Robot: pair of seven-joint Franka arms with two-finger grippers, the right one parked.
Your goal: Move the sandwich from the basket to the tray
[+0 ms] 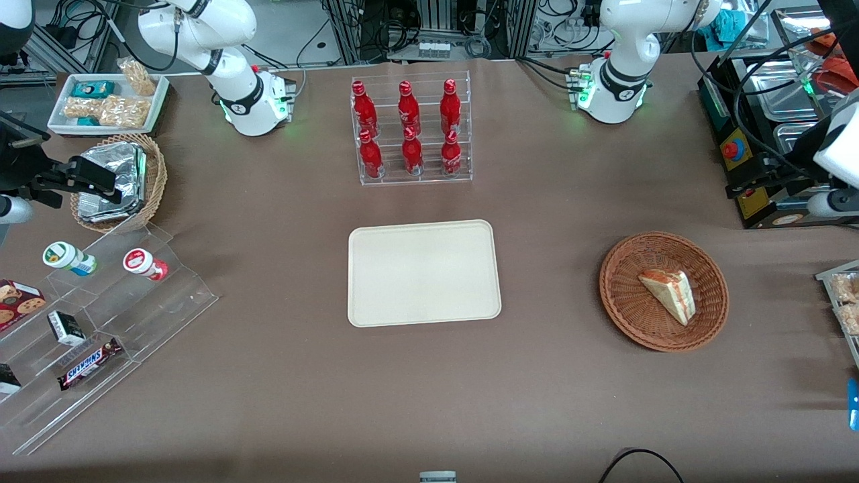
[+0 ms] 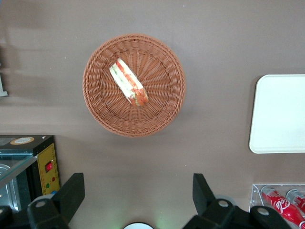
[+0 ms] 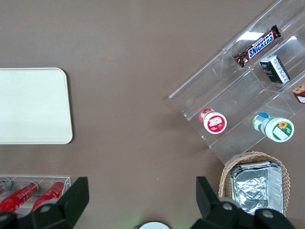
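- Sandwich (image 1: pixel 669 294) is seen lying inside the shallow reddish-brown basket (image 1: pixel 621 305), on the woven floor, toward the working arm's end of the table.
- In the left wrist view, the sandwich (image 2: pixel 128 82) is shown with its striped red, orange and green cut edge facing up, resting near the middle of the basket (image 2: pixel 102 114).
- The gripper (image 2: pixel 138 193) is held high above the table, near the basket but not directly over it; its two dark fingers (image 2: pixel 71 193) are spread wide apart and nothing is held between them.
- The cream tray (image 1: pixel 424 272) is set flat at the table's centre, well apart from the basket, and nothing is seen lying on it.
- A clear rack of red bottles (image 1: pixel 411 131) stands farther from the front camera than the tray.
- The task is judged not yet begun: the sandwich is untouched.
- Risks, as judged from here: the soft wedge could be crushed or its layers split if it is pinched too hard or across the filling; a shallow descent could catch a finger on the basket rim and drag the basket; a loose grip could let the sandwich drop on the bare table between basket and tray.
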